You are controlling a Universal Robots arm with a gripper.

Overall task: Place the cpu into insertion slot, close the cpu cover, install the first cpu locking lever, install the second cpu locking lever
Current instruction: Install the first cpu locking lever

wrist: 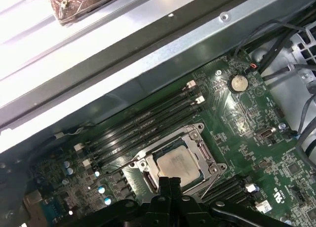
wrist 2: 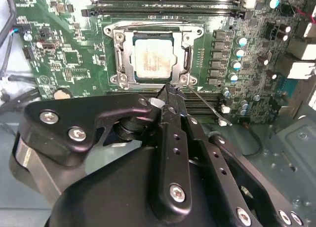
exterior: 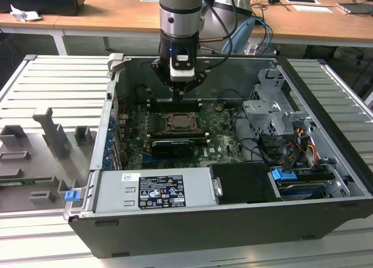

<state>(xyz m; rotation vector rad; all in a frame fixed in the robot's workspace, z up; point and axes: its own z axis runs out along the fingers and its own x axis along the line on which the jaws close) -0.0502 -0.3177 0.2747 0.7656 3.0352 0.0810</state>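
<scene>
**Open computer case, arm above the board. Listed from the exterior view's left to its right.**

1. Grey fixture blocks [exterior: 49,134]: several, on the slatted table left of the case. Their shapes are hard to make out.
2. Power supply [exterior: 154,189]: one, a grey box with a label, at the near wall of the case.
3. Gripper [exterior: 176,98]: one, hanging over the far edge of the socket. In the second wrist view its fingers [wrist 2: 170,96] lie pressed together, narrow, with nothing seen between them. The tips stand just beside the socket's edge; whether they touch it I cannot tell.
4. Insertion slot [wrist 2: 118,78]: one, on the green board at mid-case.
5. Cpu [wrist 2: 152,59]: one, seated flat in the slot, face up. It is square with no long axis, its edges in line with the slot's rim.
6. Cpu cover [wrist 2: 124,49]: one, lying down flat over the cpu, which shows through the cut-out.
7. Locking lever [wrist 2: 205,106]: one thin wire, standing out at a slant from a socket corner. A second lever is hard to tell apart.
8. Memory slots [wrist: 143,123]: long, black, side by side; their count is unclear.
9. Coin cell [wrist: 239,82]: one.
10. Drive cage [exterior: 274,113]: one, at the right, partly hidden by cables.
</scene>
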